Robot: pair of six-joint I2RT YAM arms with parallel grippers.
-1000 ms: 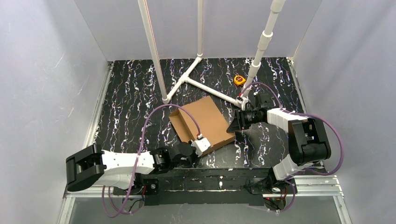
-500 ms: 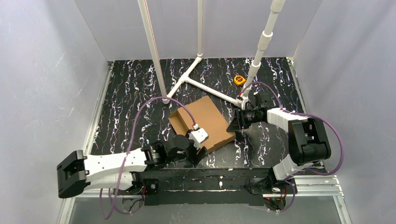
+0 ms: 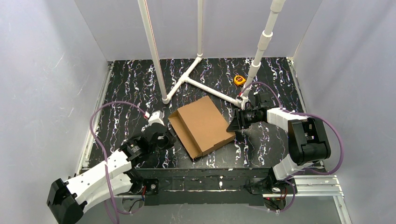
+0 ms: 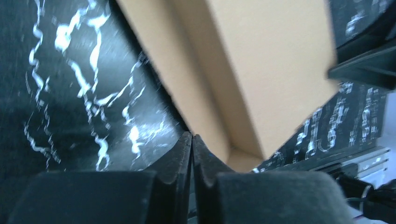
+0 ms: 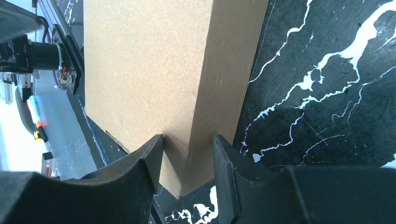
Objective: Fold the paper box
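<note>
Fingers (image 4: 177, 158) pressed together and empty, the left gripper (image 4: 192, 138) had swung off the paper box (image 3: 201, 125) to its 9 o'clock, leaving only the right gripper (image 5: 187, 151) pinching the 3 o'clock wall to steady it.

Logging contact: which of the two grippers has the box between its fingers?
The right gripper, closed on the paper box edge; the left gripper is shut, empty, beside it.

The paper box (image 3: 201, 125) is plain brown; the table (image 3: 126, 88) is black, veined white. The pipes (image 3: 152, 46) are white.
</note>
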